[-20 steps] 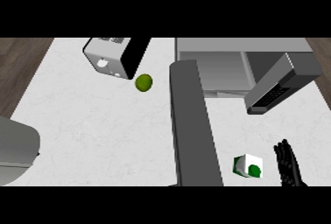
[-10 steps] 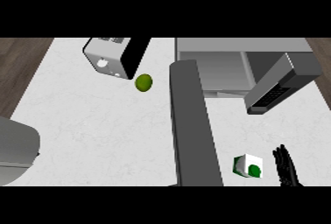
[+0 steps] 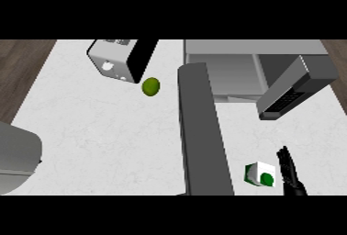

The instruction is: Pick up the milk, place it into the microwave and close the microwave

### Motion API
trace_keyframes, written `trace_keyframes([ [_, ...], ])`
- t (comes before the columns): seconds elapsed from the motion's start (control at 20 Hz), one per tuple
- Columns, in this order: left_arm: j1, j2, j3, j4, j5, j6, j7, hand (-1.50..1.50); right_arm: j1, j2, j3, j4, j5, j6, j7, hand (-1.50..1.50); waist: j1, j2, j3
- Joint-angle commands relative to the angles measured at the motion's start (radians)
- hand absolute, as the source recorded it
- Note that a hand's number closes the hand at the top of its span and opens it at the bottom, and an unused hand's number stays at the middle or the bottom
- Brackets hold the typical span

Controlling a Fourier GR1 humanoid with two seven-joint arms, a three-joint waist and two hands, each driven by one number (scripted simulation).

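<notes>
One robot hand (image 3: 290, 173) shows in the head view, the right one, coming up from the lower right edge with its black fingers straight and held together, gripping nothing. Just to its left, close beside the fingers, sits the milk (image 3: 260, 174), a small white carton with green markings, resting on the white tabletop (image 3: 102, 128); whether the fingers touch it cannot be told. Left of the carton, a long dark grey panel, which looks like the opened microwave door (image 3: 203, 137), runs up and away from the hand. Beyond the hand, further up and slightly left, the microwave (image 3: 230, 73) shows its grey open cavity, and a dark control panel (image 3: 295, 89) hangs tilted almost straight ahead of the fingers. Far to the upper left stand a toaster (image 3: 119, 59) and, just beside it, a green fruit (image 3: 150, 86). The left hand is out of sight.
</notes>
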Motion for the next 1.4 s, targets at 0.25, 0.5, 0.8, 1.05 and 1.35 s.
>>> trace_keyframes([
  [0.25, -0.049, -0.015, 0.007, 0.015, -0.015, -0.005, 0.006, -1.5, -0.156, -0.035, -0.063, 0.303, 0.022, 0.018, -0.15, -1.5, -0.001, 0.001, 0.0],
  [0.5, 0.064, -0.016, -0.01, -0.069, 0.016, 0.0, -0.004, -1.5, -0.228, -0.012, -0.021, 0.323, 0.062, 0.016, -0.178, 1.5, 0.005, -0.001, 0.0],
  [0.8, 0.094, -0.015, 0.079, -0.063, 0.106, -0.067, 0.009, -1.5, -0.237, 0.002, -0.056, 0.331, 0.053, -0.014, -0.272, 1.5, 0.003, -0.002, 0.0],
  [1.05, 0.044, -0.004, 0.079, 0.003, 0.073, -0.083, -0.003, -1.5, -0.274, 0.004, -0.024, 0.382, 0.071, 0.07, -0.336, 1.5, 0.004, 0.0, 0.0],
  [1.35, -0.005, 0.037, 0.106, 0.009, 0.128, -0.055, 0.036, -1.5, -0.56, -0.09, -0.104, 0.589, 0.033, 0.141, -0.269, 1.5, 0.022, 0.006, 0.002],
])
